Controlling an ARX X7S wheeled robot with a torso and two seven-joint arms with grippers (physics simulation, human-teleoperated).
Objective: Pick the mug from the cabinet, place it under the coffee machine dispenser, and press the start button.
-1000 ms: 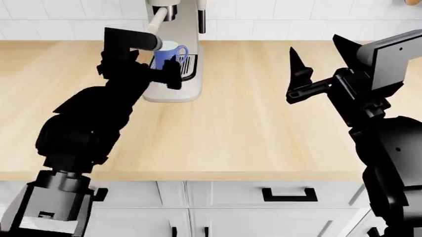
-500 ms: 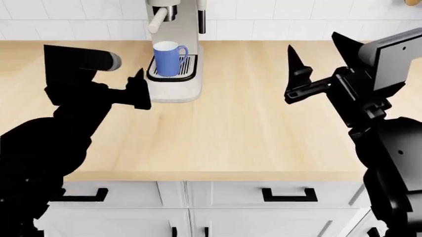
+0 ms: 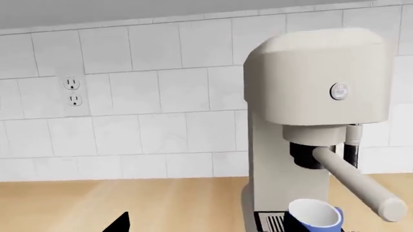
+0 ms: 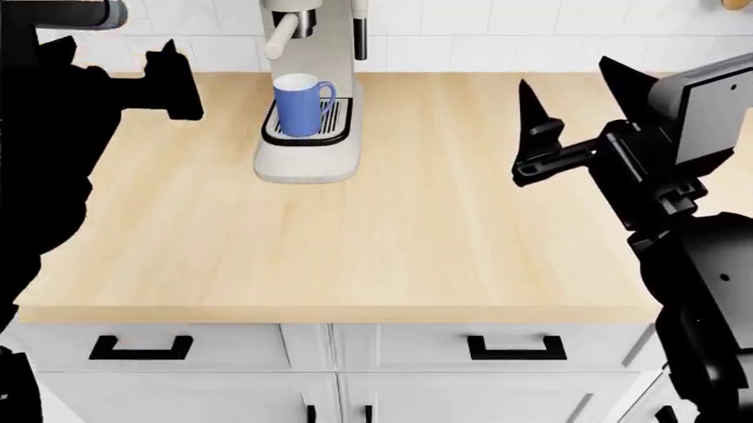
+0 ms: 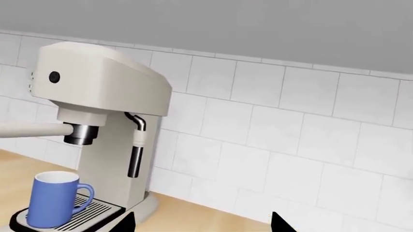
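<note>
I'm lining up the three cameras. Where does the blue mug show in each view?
Head view: mug upright on the drip tray, upper left of centre.
Left wrist view: only its rim, bottom edge.
Right wrist view: whole mug, lower left corner.
Shared landmark: the cream rod handle above it.

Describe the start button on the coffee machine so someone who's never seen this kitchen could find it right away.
On the wooden counter against the white tiled wall stands a cream coffee machine with a blue mug on its drip tray. The button sits on the front of the machine's wide top block, above the dark spout. It is a small round disc, the only marking on that plain cream face.
</note>
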